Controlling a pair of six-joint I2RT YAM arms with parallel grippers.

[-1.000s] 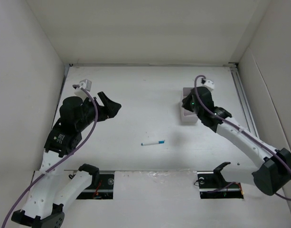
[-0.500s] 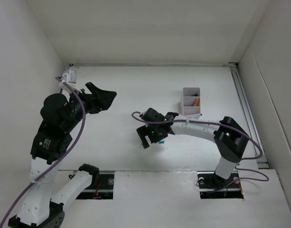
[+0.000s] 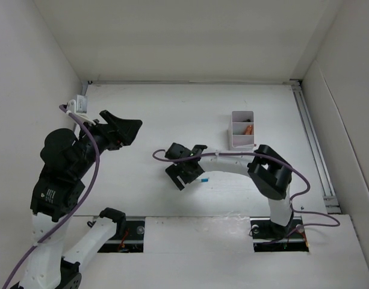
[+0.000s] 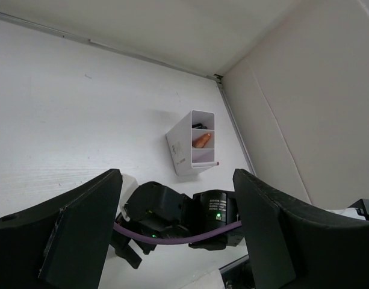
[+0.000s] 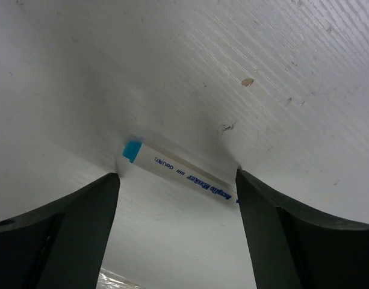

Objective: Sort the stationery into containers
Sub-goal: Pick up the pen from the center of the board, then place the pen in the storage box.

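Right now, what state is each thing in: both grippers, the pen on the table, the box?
left gripper: open, empty, raised above the table.
right gripper: open, fingers either side of the pen, not gripping.
pen: lying flat on the table, blue end showing.
white box: upright, open-topped, orange marker in its middle compartment.

Seen from above, the right pincer covers most of the pen, and only its blue tip shows. The white box holds an orange item too small to identify. A dark item sits half hidden in its far compartment.
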